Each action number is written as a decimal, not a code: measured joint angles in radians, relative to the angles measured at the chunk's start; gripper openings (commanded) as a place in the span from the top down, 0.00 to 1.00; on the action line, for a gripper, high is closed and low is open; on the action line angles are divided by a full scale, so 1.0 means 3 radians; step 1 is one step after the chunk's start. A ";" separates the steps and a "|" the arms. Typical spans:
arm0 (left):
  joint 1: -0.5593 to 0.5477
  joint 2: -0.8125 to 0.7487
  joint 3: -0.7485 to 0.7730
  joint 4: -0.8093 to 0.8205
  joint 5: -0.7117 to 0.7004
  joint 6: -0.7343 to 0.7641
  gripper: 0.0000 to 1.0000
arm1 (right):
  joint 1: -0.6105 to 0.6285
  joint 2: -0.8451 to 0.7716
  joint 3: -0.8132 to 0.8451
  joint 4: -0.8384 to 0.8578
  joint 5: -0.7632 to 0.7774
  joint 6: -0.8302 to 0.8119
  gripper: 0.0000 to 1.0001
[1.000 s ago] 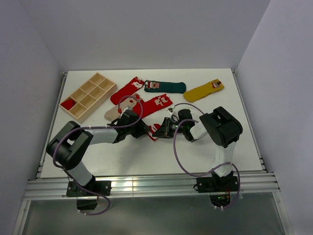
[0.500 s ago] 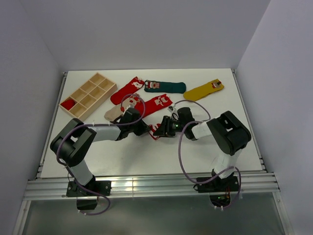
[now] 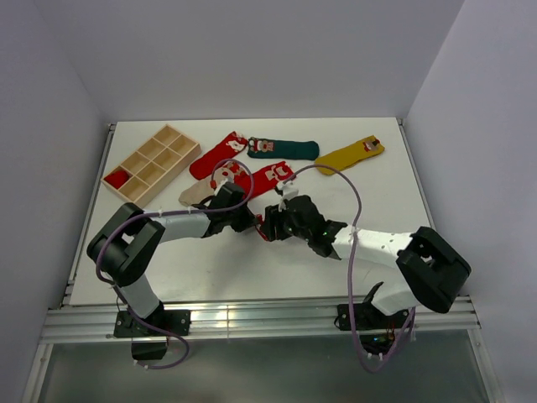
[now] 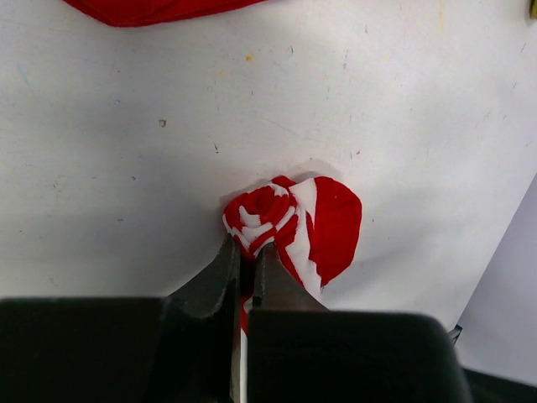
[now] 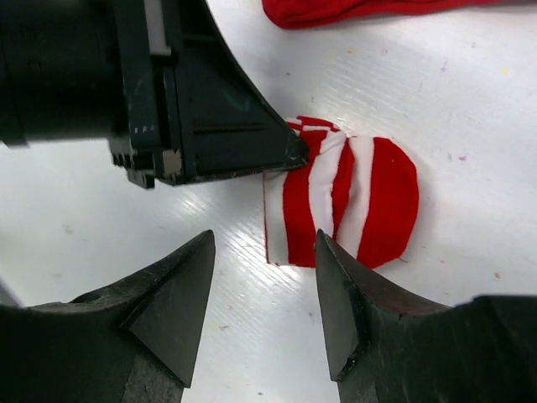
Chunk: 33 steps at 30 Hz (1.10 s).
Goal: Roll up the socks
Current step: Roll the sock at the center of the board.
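One striped sock (image 4: 295,220) in shut left fingers (image 4: 216,281); right fingers (image 5: 174,304) apart; red sock (image 5: 336,10) near.

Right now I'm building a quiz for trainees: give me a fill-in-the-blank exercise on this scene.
1. The left pincer is shut on the rolled sock striped red and ___.
2. The right pincer stands ___, holding nothing.
3. The wooden tray holds one ___ item.
Missing: white; open; red.

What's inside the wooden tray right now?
One red item sits in a corner compartment at the wooden tray's near-left end; the other compartments look bare. Whether it is a rolled sock is too small to tell.
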 measured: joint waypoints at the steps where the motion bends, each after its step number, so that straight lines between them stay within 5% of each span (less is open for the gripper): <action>1: -0.0003 0.0000 0.0008 -0.0017 0.0000 0.0005 1.00 | 0.0088 0.0003 0.0006 -0.0018 0.0131 -0.0078 0.41; 9: -0.0023 0.0000 0.0058 -0.0122 -0.0006 0.0017 0.99 | 0.0554 0.0254 0.0055 -0.0024 0.0894 -0.0595 0.40; 25: -0.0050 0.0003 0.0112 -0.0219 -0.0022 0.0072 1.00 | 0.0785 0.0805 0.0347 0.0018 0.1366 -0.1069 0.45; 29: -0.0050 0.0003 0.0113 -0.0229 -0.0022 0.0072 1.00 | 0.0821 0.0882 0.0376 0.0014 0.1475 -0.1077 0.56; 33: -0.0048 0.0003 0.0128 -0.0264 -0.0022 0.0071 1.00 | 0.0848 0.0924 0.0392 0.0014 0.1544 -0.1031 0.79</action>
